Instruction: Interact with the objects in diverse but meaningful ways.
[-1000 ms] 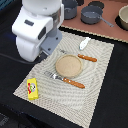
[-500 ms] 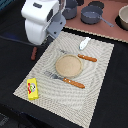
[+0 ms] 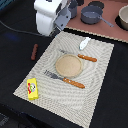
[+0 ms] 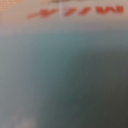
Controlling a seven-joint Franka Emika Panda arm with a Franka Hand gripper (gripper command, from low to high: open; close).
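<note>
Exterior view, your stock as it lies:

- Arm (image 3: 50, 17): white, hanging above the far corner of the placemat on the exterior view's left. Its body hides the fingers, so you cannot tell whether the tool is parted or closed, or whether it carries anything.
- Placemat (image 3: 95, 92): pale, woven, on a black table (image 3: 12, 65).
- Round tan plate (image 3: 68, 64): centre of the mat.
- Fork (image 3: 65, 80), orange handle: just beside the plate on its near side.
- Fork (image 3: 82, 56), orange handle: just beside the plate's far edge.
- White scoop-like piece (image 3: 84, 43): on the mat, beyond that fork.
- Yellow pack (image 3: 33, 88), red-white print: near corner of the mat on the exterior view's left.
- Dark reddish-brown stick (image 3: 34, 51): off the mat, on the black table, well apart from the pack.
- Grey pot (image 3: 92, 14), with handle, and a bowl (image 3: 123, 17): on the pinkish surface behind.

Wrist view: a blurred light blue-and-white surface (image 4: 64, 75) with red lettering fills your picture; nothing else can be told from it.
</note>
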